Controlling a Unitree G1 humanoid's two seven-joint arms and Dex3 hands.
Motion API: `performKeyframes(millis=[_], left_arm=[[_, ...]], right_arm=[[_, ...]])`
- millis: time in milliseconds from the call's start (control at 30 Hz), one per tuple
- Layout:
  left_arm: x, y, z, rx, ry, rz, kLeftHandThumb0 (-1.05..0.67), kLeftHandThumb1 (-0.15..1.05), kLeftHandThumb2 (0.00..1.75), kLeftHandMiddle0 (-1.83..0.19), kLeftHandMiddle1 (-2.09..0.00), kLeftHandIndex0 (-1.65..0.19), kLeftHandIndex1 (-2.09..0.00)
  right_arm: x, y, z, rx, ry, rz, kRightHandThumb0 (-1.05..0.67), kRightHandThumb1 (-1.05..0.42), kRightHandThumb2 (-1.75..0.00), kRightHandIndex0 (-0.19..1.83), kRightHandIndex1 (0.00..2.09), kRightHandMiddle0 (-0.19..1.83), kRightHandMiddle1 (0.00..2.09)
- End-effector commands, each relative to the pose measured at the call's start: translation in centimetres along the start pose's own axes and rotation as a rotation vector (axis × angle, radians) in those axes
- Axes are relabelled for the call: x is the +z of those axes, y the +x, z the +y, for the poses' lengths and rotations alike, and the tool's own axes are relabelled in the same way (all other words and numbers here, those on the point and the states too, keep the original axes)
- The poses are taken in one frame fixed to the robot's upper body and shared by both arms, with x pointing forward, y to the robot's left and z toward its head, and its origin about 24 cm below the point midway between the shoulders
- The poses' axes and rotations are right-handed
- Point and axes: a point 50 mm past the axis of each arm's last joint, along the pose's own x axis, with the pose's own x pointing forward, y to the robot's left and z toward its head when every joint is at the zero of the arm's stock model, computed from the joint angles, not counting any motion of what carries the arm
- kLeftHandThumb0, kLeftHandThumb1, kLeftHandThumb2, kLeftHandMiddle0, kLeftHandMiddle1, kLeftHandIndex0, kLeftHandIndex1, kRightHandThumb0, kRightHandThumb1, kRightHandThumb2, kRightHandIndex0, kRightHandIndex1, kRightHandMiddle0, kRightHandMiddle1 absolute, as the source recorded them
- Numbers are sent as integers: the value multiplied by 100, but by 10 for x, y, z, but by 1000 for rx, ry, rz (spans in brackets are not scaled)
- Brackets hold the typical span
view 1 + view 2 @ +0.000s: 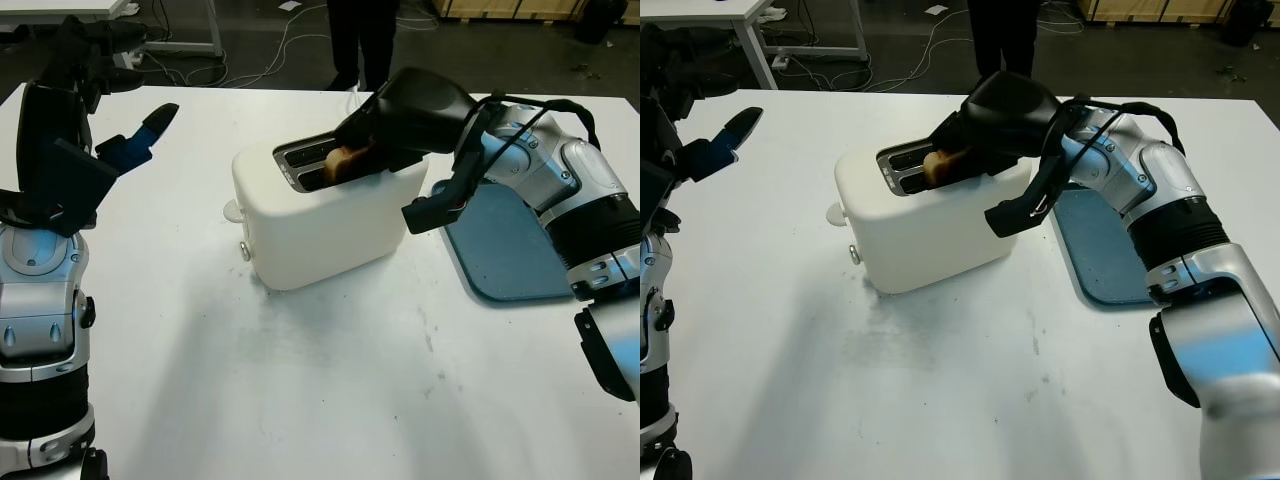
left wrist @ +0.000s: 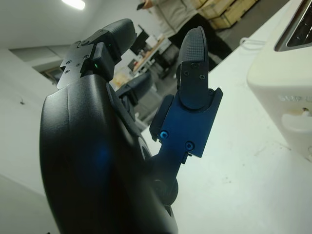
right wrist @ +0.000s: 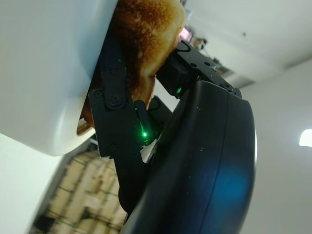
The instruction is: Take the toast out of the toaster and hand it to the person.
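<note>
Right hand (image 1: 375,135) atop the toaster (image 1: 320,215), fingers pinching the toast (image 1: 347,160) w/ slice half out of slot. Next: lift straight up, then toward person (image 1: 362,40) beyond. Left hand (image 1: 90,120) open, idle.

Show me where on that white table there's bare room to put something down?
Widest: the white table in front of the cream plastic toaster. Also free: the strip between the toaster and the open left hand. Crowded: the toaster top, where the right hand grips the browned toast slice, and the blue mat beside it.
</note>
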Motion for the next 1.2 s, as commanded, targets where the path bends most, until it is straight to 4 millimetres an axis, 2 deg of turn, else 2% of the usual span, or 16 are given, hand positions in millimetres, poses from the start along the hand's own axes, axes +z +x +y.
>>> performKeyframes(millis=[0, 167, 300, 433, 600, 733, 833, 900, 1000, 1100, 1167], left_arm=[[1, -2, 1, 8, -2, 2, -41, 77, 43, -2, -116, -11, -87], [0, -2, 1, 6, -5, 1, -40, 76, 44, -1, -116, -11, -87], [0, -2, 1, 7, -5, -1, -40, 77, 43, -1, -116, -11, -87], [0, -2, 2, 11, -7, 2, -40, 76, 44, -1, -117, -11, -87], [-1, -3, 2, 10, 1, 2, -41, 76, 44, -1, -117, -11, -88], [-1, -3, 3, 7, -7, 3, -40, 76, 44, -1, -117, -10, -88], [-1, -3, 2, 9, -8, 2, -39, 76, 44, 0, -117, -10, -88], [-1, -3, 2, 10, -4, 3, -40, 76, 44, -1, -117, -10, -88], [0, -3, 2, 6, 6, 0, -39, 76, 45, 0, -117, -10, -88], [0, -3, 1, 4, -3, -3, -37, 76, 46, 0, -118, -10, -88], [-1, -3, 1, 3, -11, 1, -37, 76, 47, 0, -118, -9, -88]], right_arm=[[-8, -3, -13, -113, 77, 10, -42, -92, -34, 100, 175, 75, 174], [-27, -7, -37, -246, 336, 43, -44, -92, -41, 95, 175, 64, 175], [-42, -12, -61, -335, 574, 42, -48, -92, -40, 98, 175, 73, 175], [-55, -19, -80, -425, 731, 70, -51, -92, -35, 99, 175, 75, 175], [-77, -32, -86, -567, 1023, 106, -50, -92, -32, 105, 175, 81, 175], [-92, -37, -70, -689, 1188, 266, -42, -92, -31, 107, 175, 81, 175], [-99, -38, -52, -722, 1227, 392, -33, -92, -39, 104, 175, 74, 175], [-101, -39, -38, -732, 1217, 482, -30, -92, -37, 100, 175, 64, 175], [-102, -39, -16, -724, 1148, 623, -30, -92, -37, 93, 175, 66, 175], [-99, -37, 3, -711, 1118, 704, -25, -92, -44, 90, 175, 64, 175], [-97, -35, 16, -701, 1134, 729, -22, -92, -42, 88, 175, 58, 175]])
